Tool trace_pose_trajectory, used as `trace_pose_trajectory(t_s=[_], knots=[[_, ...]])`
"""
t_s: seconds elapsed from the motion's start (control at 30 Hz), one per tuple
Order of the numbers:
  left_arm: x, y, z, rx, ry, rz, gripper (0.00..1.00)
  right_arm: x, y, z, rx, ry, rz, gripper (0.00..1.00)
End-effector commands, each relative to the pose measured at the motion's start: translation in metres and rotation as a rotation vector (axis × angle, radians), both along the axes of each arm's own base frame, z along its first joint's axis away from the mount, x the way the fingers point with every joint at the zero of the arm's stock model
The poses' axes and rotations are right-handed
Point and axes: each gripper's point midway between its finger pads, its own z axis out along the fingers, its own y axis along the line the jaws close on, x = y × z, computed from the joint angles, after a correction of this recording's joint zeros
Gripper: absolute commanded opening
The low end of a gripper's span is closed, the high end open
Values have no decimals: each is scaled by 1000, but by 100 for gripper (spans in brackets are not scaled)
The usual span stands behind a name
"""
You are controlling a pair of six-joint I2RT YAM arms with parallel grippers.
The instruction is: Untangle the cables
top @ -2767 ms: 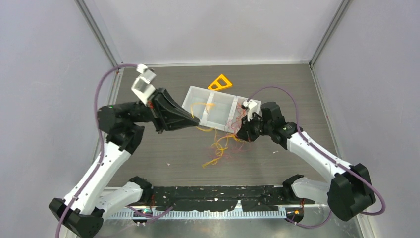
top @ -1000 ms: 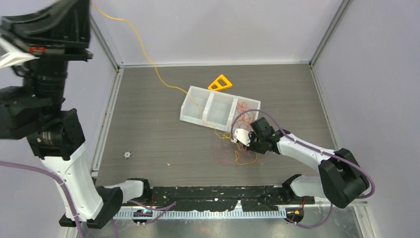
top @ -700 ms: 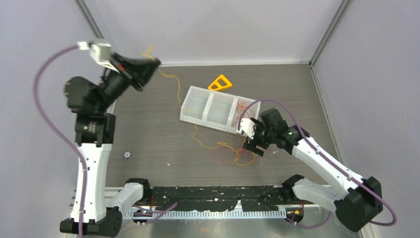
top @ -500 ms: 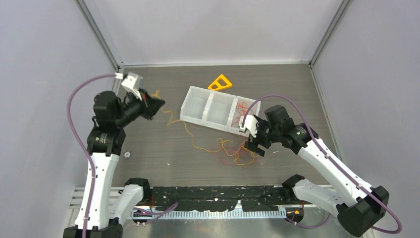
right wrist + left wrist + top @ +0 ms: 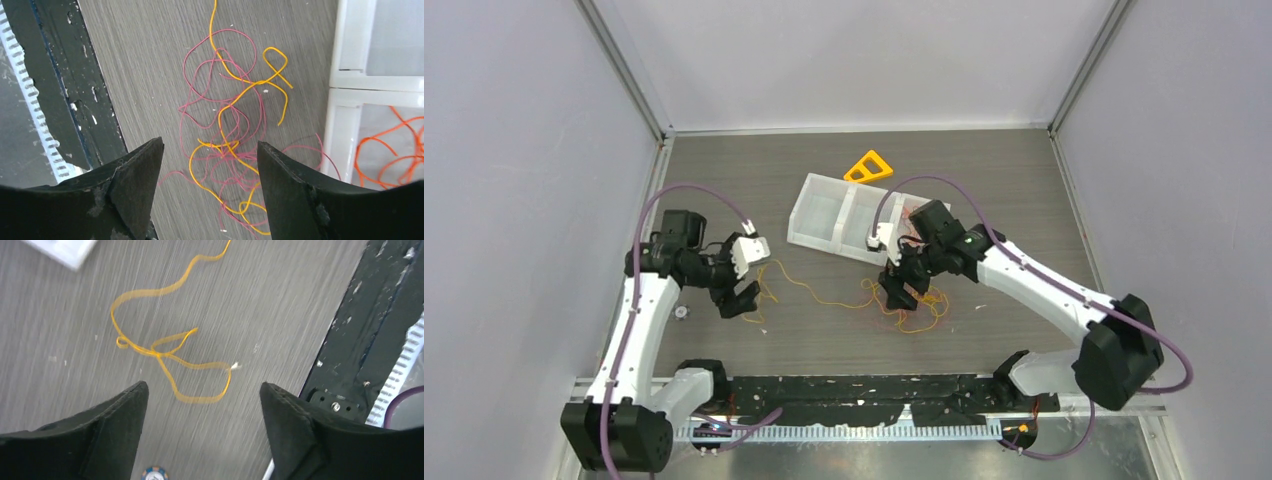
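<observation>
- Cables: a yellow cable [image 5: 157, 353] trails over the surface [image 5: 754, 190], from loops under the left claw [image 5: 202, 390] to a knot with a pink cable [image 5: 235, 127] under the right claw [image 5: 209, 144].
- Both claws gape, gripping nothing.
- Orange cables [image 5: 916, 213] fill the tray's [image 5: 350, 80] end compartment, beside the knot.
- An orange triangle [image 5: 869, 167] lies behind the tray.
</observation>
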Motion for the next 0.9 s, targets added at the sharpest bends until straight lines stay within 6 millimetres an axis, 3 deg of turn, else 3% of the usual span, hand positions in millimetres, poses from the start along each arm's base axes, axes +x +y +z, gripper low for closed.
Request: trace_pose_trajectory(t_s=[0.0,0.17,0.33,0.47,0.6,0.8,0.87], knots=[[-7,-53,28,-151,-183,-281,86,9,17,-13,25,46,-30,73],[-1,-119,-6,-179,-261,-489,81,19,-2,-47,-95,-3,-11,68],[14,-158,-33,-141,-277,-645,70,19,-31,-71,-217,-1,24,63],[28,-182,-52,-78,-275,-694,62,20,-42,-84,-271,13,19,58],[27,-200,-70,-37,-229,-738,58,24,-51,-92,-301,29,-6,50],[36,-210,-97,106,-227,-738,41,29,-67,-98,-327,48,-47,42],[35,-211,-101,131,-229,-747,40,29,-70,-100,-333,50,-49,41]])
